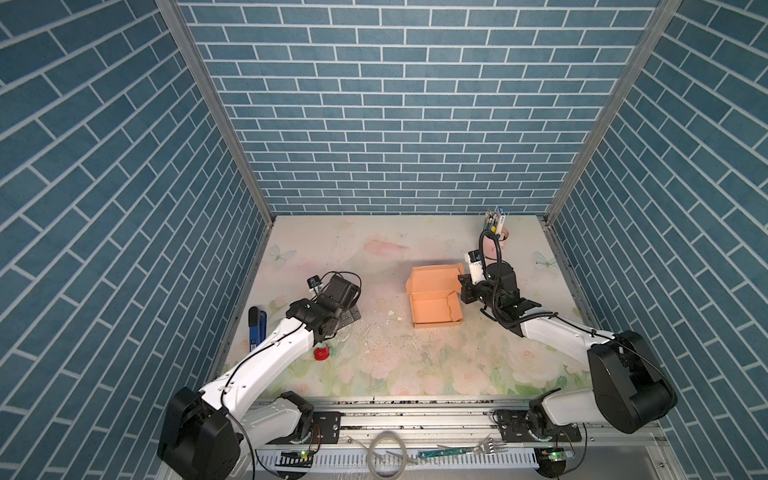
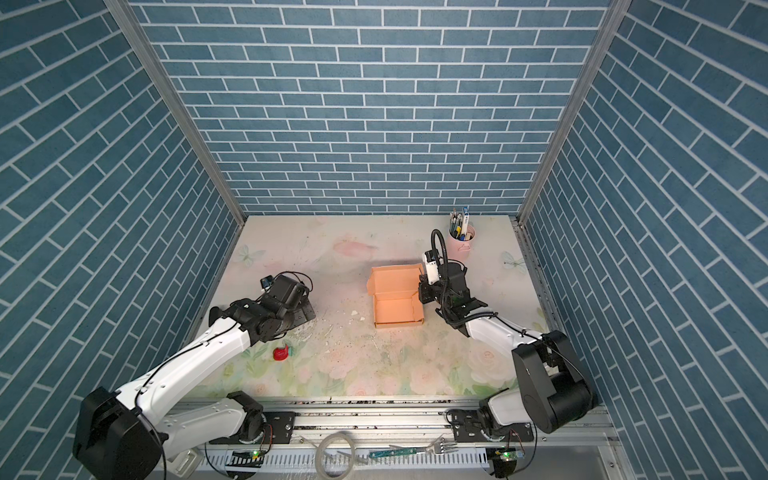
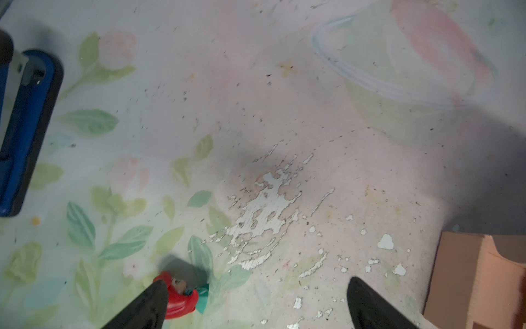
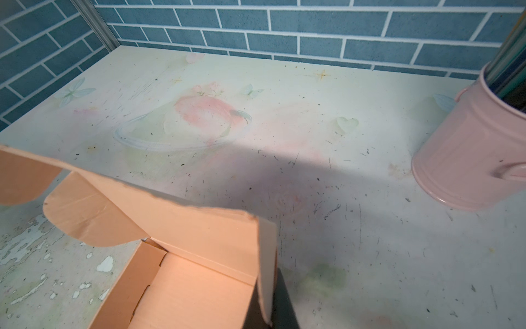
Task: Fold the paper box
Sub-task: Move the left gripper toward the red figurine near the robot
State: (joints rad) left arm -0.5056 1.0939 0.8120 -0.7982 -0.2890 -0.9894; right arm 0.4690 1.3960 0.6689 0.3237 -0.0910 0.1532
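Observation:
The peach-orange paper box (image 1: 434, 309) (image 2: 397, 309) stands right of the table's middle. Its tray is formed, and its lid is raised at the far side with rounded flaps sticking out. My right gripper (image 1: 463, 291) (image 2: 424, 293) is shut on the flap at the right end of the raised lid; in the right wrist view the gripper (image 4: 267, 299) has dark fingers on both faces of that flap, beside the box's inside (image 4: 193, 284). My left gripper (image 1: 347, 318) (image 2: 305, 318) hovers over bare table to the left, well apart from the box. It (image 3: 256, 284) is open and holds nothing; the box corner (image 3: 478, 279) shows at the frame's edge.
A small red clip-like thing (image 1: 322, 353) (image 3: 179, 299) lies close to a left finger. A blue and black tool (image 1: 257, 328) (image 3: 25, 128) lies by the left wall. A pink cup (image 2: 461, 239) (image 4: 469, 156) of pens stands behind the right arm. The tabletop paint is flaked.

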